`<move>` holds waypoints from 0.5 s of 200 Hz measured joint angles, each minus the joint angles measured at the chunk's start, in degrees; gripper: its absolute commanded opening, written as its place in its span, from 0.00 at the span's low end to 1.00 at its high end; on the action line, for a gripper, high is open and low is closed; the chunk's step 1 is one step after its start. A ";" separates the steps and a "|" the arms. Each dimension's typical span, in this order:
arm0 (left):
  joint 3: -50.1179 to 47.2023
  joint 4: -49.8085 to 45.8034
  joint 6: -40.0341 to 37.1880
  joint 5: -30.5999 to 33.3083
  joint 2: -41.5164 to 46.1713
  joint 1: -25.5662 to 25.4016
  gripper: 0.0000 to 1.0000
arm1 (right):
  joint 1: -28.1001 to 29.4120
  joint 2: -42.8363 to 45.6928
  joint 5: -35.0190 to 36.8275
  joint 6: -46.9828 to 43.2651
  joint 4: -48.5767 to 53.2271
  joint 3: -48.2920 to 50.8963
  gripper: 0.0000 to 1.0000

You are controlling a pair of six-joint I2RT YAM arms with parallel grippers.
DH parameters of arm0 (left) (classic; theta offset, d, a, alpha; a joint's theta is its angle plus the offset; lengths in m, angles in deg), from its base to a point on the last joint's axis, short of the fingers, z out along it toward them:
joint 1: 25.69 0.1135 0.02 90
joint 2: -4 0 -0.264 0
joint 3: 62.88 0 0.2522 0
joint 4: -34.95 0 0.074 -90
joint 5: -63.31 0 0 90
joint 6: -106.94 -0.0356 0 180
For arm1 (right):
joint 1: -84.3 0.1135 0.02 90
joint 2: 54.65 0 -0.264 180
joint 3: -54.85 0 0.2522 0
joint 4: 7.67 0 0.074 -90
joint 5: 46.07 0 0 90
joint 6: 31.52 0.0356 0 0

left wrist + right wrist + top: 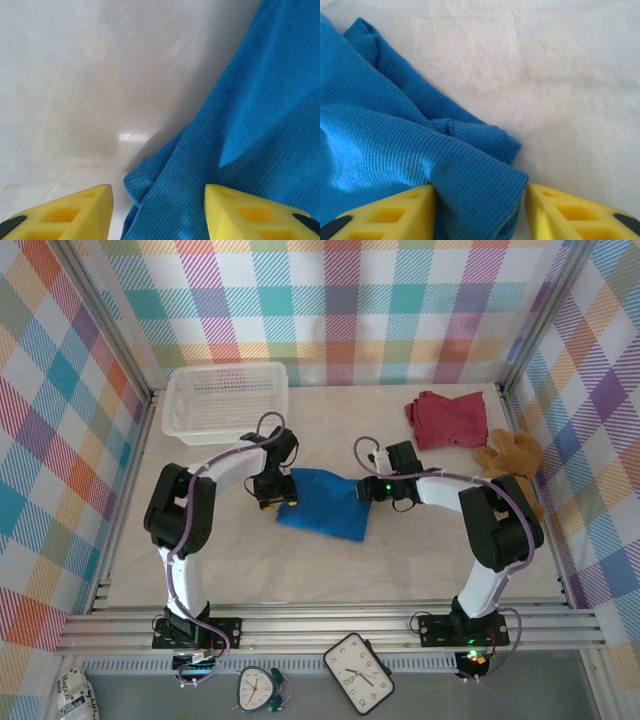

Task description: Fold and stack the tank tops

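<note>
The blue tank top (325, 502) is lying crumpled at the middle of the surface (300, 560). The left gripper (157, 202) is standing open over its edge. The right gripper (480, 200) is straddling a bunched fold; it is not pinching.

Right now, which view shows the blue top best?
Top external: the whole blue top, outline and folds, is in view. The left wrist view catches one edge up close; the right wrist view, a bunched corner.

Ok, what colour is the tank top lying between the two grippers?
The tank top is bright blue, a plain ribbed knit; the right wrist view shows it best.
</note>
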 measured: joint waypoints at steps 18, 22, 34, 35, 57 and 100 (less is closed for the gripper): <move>-3.65 1.88 1.62 0.00 3.80 0.00 0.58 | 0.00 -0.63 -0.66 -1.60 1.33 -2.40 0.61; -4.11 1.90 1.66 0.15 4.46 0.00 0.59 | 0.00 -0.52 -0.68 -1.68 1.70 -2.75 0.62; -4.72 1.86 1.66 0.74 5.88 0.02 0.62 | 0.00 0.17 -1.07 -2.16 2.69 -3.26 0.65; -4.74 1.86 1.64 0.90 6.03 0.04 0.62 | 0.00 0.24 -1.07 -2.14 2.75 -3.26 0.65; -4.68 2.19 0.24 1.20 7.21 0.52 0.64 | 0.00 4.09 -2.43 -0.92 5.20 -2.25 0.68; -1.90 4.13 -4.72 -1.40 3.10 1.68 0.65 | 1.22 15.32 -4.96 8.31 5.44 7.58 0.71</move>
